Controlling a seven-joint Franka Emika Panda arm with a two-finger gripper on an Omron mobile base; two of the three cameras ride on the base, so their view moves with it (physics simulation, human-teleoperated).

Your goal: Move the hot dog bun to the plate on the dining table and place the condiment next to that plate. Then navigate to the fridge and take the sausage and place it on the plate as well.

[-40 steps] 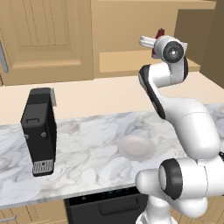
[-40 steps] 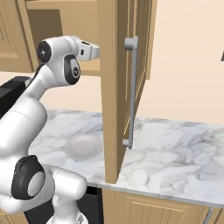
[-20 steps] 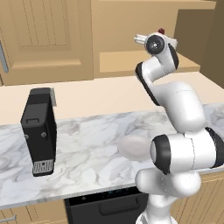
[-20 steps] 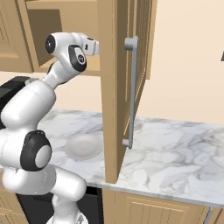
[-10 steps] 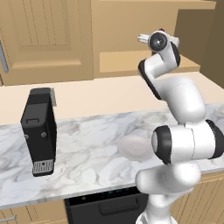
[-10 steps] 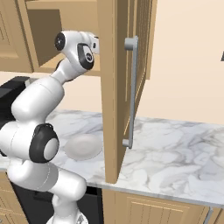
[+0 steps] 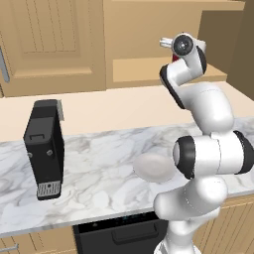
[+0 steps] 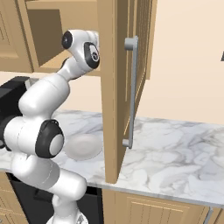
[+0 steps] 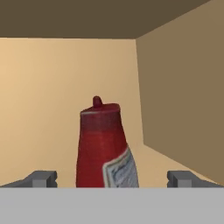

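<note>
The tool (image 9: 112, 178) was spread wide, fingertips (image 9: 41, 178) apart, with the condiment (image 9: 106, 146) standing upright between and beyond them, untouched, inside the open wall cupboard (image 9: 175, 87) above the marble bench (image 7: 99, 173), where a white plate (image 7: 154, 166) sat.

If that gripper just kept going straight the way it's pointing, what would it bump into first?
Most likely the condiment: it stands upright straight ahead of the open gripper, centred between its fingertips, inside the cabinet. How far off is unclear.
</note>
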